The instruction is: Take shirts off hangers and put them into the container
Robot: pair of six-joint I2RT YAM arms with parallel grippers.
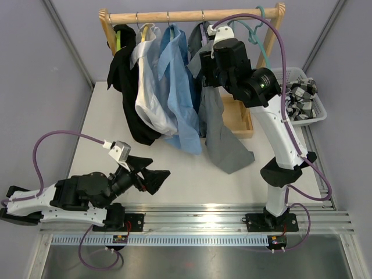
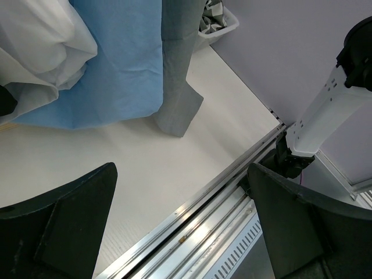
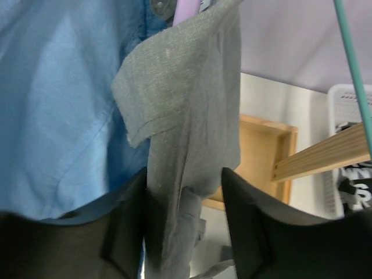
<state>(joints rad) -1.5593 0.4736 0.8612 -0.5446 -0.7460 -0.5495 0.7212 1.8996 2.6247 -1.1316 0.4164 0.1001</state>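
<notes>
- White table (image 1: 174, 174) carries a wooden rail (image 1: 186, 15) along its far edge.
- Grey shirt (image 3: 186, 116) hangs near the rail's right end, long axis vertical.
- Right gripper (image 3: 183, 174), the nearer one, straddles its upper cloth; jaws partly spread, not visibly pinching.
- Left gripper (image 2: 181, 168): spread wide, near left corner, well apart.
- Container (image 1: 317, 113): far right edge.

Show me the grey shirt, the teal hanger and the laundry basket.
grey shirt (image 1: 229, 145), top view, lower hanging panel.
teal hanger (image 3: 349, 58), right wrist view, its thin arm.
laundry basket (image 1: 311, 119), top view, near rim.
</notes>
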